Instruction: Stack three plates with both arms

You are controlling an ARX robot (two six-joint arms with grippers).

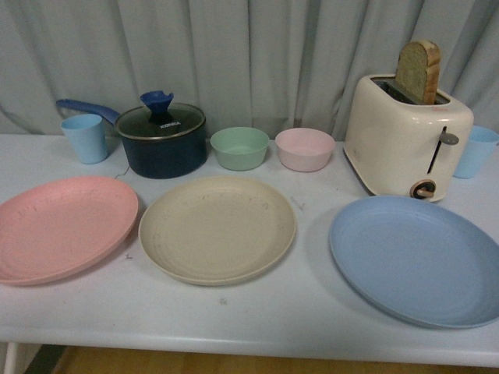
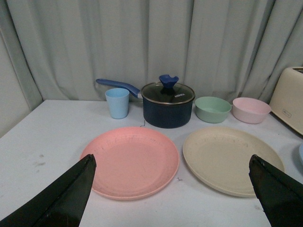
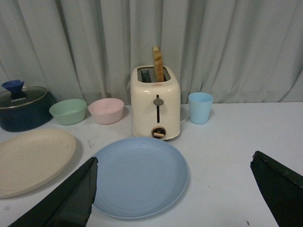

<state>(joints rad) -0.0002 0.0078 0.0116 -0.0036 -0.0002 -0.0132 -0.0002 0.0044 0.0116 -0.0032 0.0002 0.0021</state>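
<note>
Fingers point(image 2: 66, 194), left gripper point(image 2: 171, 160): wide apart, empty; right gripper point(image 3: 173, 158) same. Pink plate point(image 1: 62, 226), beige plate point(image 1: 217, 227), blue plate point(image 1: 417, 257): flat on table point(image 1: 312, 319), one row, unstacked. I judge them light, stiff, low-rimmed; pinch at rim edge.

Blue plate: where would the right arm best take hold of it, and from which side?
Probably the rim of the blue plate, on its near-right edge, coming in low from the right. It lies flat on the table, shallow and too wide to span, so only the lip offers a pinch. The toaster stands close behind it and the beige plate lies to its left.
</note>
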